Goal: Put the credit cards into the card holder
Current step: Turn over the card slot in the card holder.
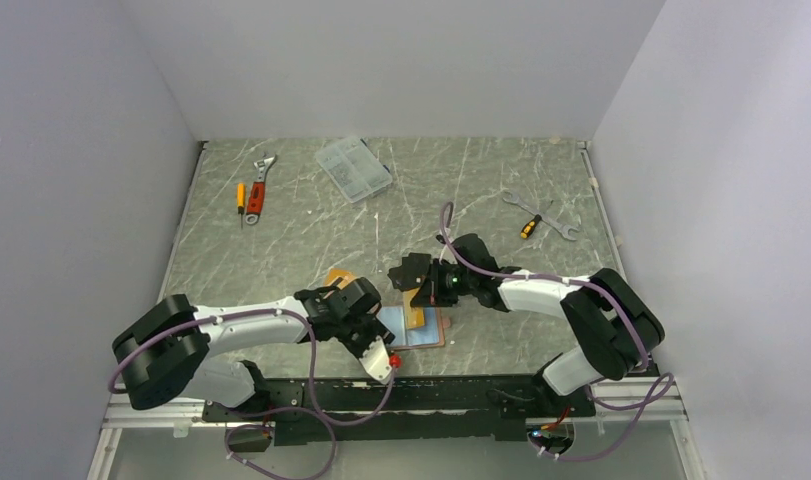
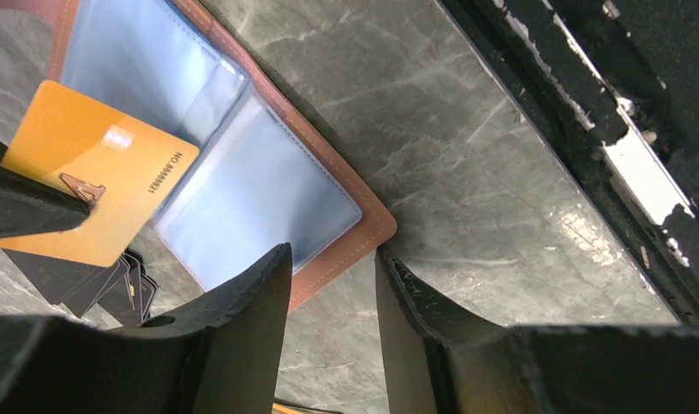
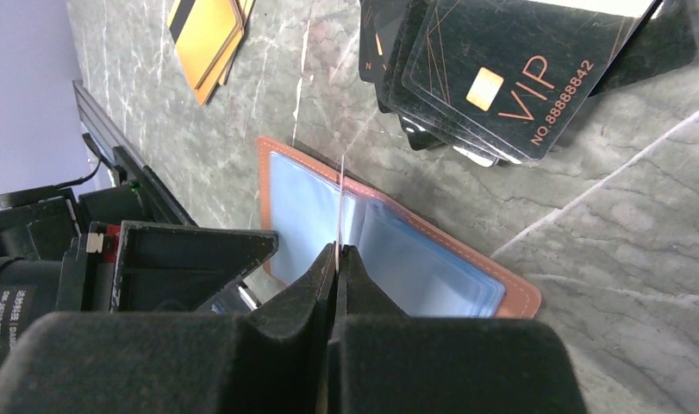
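Pink wallet [image 1: 428,332]: lies open, blue side up, at the near edge of the table [image 1: 281,240]; no card seen inside.
Right gripper [image 3: 338,252]: pinches one orange card [image 2: 87,172] edge-on over the middle fold.
Left gripper [image 2: 333,263]: stands half open at the wallet's corner, grips nothing.
Other orange cards [image 3: 203,34]: wait on the table, left of and beyond the wallet.
Progress: likely first insertion under way, the rest not yet done.

A clear plastic compartment box [image 1: 353,168] lies upper centre; red-handled metal wrench [image 1: 260,190] and small orange screwdriver [image 1: 241,200] upper left; silver open-ended spanner [image 1: 512,198] with yellow-black screwdriver [image 1: 530,226] right.
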### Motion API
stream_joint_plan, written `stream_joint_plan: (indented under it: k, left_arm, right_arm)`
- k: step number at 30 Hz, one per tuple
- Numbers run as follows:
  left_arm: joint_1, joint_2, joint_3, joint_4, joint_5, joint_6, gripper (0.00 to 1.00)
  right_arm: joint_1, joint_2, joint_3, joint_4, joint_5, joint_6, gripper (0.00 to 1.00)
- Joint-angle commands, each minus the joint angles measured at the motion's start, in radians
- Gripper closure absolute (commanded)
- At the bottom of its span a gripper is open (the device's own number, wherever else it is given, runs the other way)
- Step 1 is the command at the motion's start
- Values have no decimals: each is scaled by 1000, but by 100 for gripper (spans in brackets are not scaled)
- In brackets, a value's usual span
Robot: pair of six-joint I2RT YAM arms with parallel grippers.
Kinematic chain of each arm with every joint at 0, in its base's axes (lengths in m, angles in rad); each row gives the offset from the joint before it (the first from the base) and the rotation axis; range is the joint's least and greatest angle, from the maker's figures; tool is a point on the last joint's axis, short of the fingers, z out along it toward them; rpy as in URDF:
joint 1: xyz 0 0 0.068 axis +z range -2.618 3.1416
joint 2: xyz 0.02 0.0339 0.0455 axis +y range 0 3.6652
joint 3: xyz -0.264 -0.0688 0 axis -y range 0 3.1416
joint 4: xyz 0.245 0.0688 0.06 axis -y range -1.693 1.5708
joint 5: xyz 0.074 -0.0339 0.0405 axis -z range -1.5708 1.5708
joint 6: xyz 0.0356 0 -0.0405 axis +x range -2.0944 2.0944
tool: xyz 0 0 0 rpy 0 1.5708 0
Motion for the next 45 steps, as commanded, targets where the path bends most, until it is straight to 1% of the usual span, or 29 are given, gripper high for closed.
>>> stream_joint_plan:
  k: [1, 4, 6, 10, 13, 19, 21, 25, 32, 41, 45]
  left_arm:
    - [-51, -22, -18, 36, -31, -75, 55]
    - [-68, -29, -34, 46, -53, -98, 58]
    - [-72, -32, -41, 48, -58, -114, 62]
    - [-79, -40, -54, 59, -57, -124, 64]
    - [-85, -43, -55, 64, -60, -139, 65]
    - [-96, -41, -47, 39, -55, -160, 64]
    - [-101, -38, -43, 38, -52, -167, 65]
    - [-109, -33, -46, 53, -61, -171, 66]
    - [-110, -24, -35, 42, -71, -172, 67]
    - [-110, -5, -17, 36, -63, -177, 69]
    - [-110, -5, -12, 25, -61, -185, 71]
  right_arm:
    - [20, 9, -16, 78, 40, 39, 100]
    - [33, 14, -24, 82, 58, 56, 100]
    - [40, 4, -32, 79, 77, 65, 100]
    - [49, -15, -47, 73, 101, 82, 100]
    - [61, -9, -54, 88, 95, 95, 100]
    - [92, 6, -55, 74, 105, 99, 100]
    - [97, -3, -66, 62, 119, 96, 100]
    - [96, -30, -103, 53, 129, 91, 100]
    - [92, -22, -114, 32, 132, 76, 100]
    - [84, 19, -135, 69, 67, 63, 100]
    - [74, 35, -123, 38, 63, 58, 100]
